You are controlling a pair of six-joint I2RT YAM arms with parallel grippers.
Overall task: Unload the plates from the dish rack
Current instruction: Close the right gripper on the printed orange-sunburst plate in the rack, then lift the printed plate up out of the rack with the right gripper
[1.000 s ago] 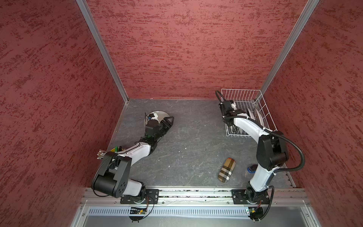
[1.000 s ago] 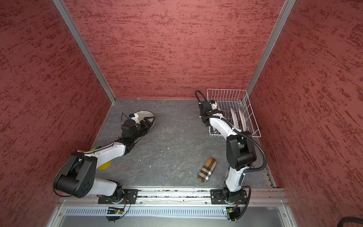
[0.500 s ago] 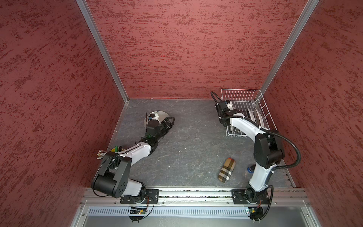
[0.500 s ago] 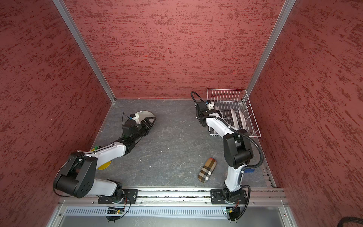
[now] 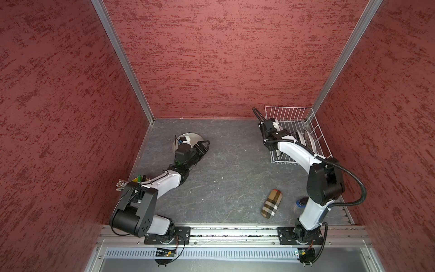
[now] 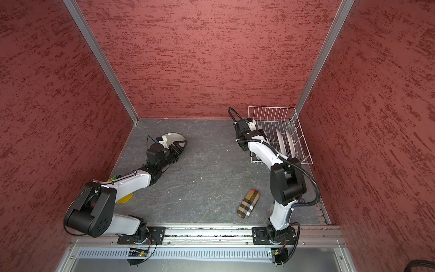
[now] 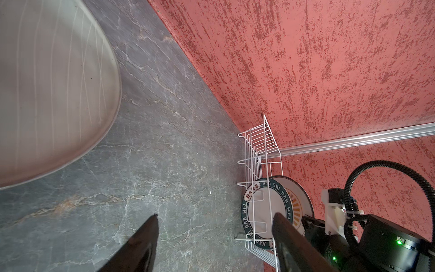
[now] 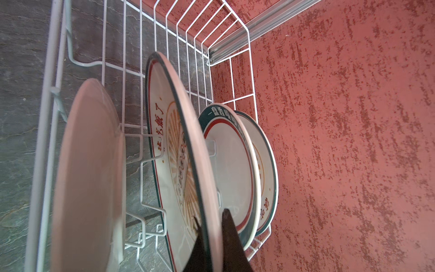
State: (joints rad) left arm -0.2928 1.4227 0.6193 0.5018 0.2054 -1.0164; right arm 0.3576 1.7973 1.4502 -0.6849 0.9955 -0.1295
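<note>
While four plates [image 6: 290,143] stand on edge between the prongs of the white wire dish rack [image 5: 288,114], which sits in the far right corner of the bench [image 5: 223,164] against the red walls [image 5: 211,58], the right gripper [image 8: 210,220] reaches in at the rack's left side. Its jaws are pinched shut on the thin green rim of the sunburst plate [image 8: 174,150], one finger on each face. On one side of that plate stands a plain pale plate [image 8: 89,164]. On the other stands a plate with a dark lettered rim [image 8: 226,160], with a green-edged plate [image 8: 267,169] just behind it. Well apart, on the bench's left, the left gripper [image 7: 214,217] is held well above the surface. Its jaws are spread wide and hold nothing, just beside a pale grey plate [image 7: 47,82] that lies flat. A checked case [image 5: 271,203] lies near the bench's front edge.
</note>
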